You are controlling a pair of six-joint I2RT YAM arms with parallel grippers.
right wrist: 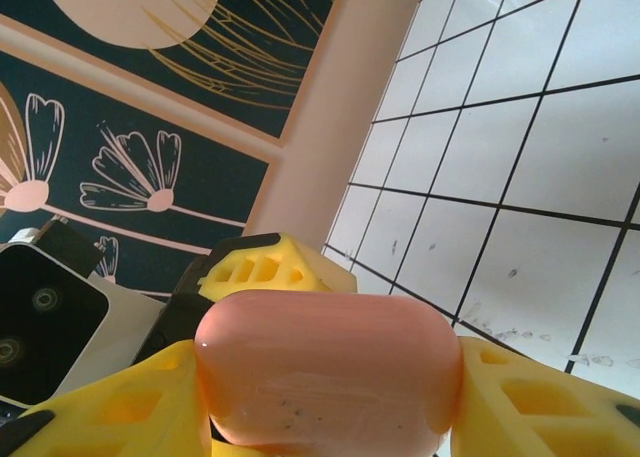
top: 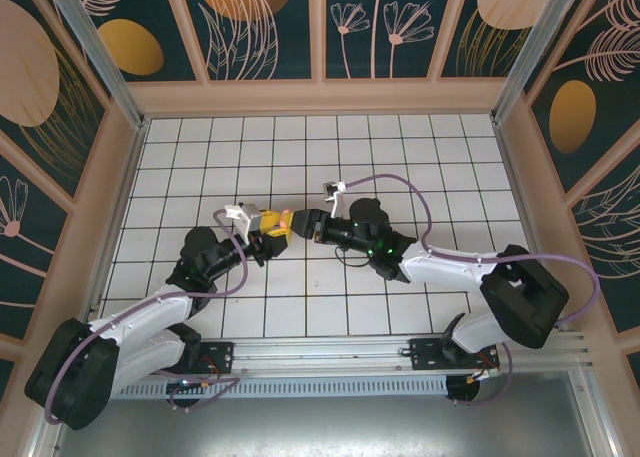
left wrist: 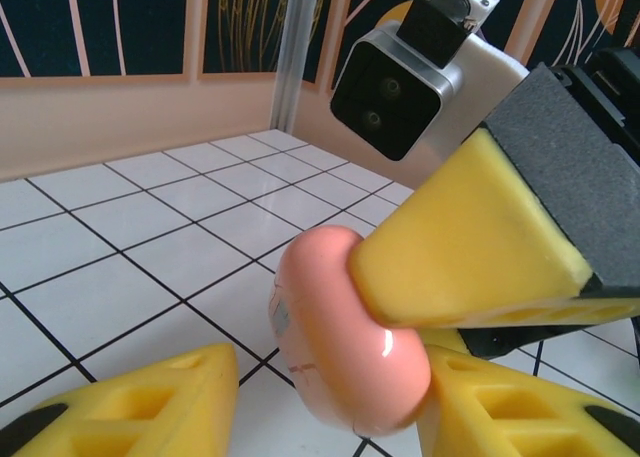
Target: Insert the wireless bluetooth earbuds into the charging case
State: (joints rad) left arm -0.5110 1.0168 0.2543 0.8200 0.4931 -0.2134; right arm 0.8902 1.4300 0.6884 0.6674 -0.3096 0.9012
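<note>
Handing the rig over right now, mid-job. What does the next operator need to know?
The right gripper is shut on the charging case, over the middle of the table.
The left gripper is open, its fingers either side of the same case, one with a gap showing.
Where the earbuds are I cannot tell; the case lid looks shut.
Done: case gripped. Left: open the case, seat both earbuds.
</note>
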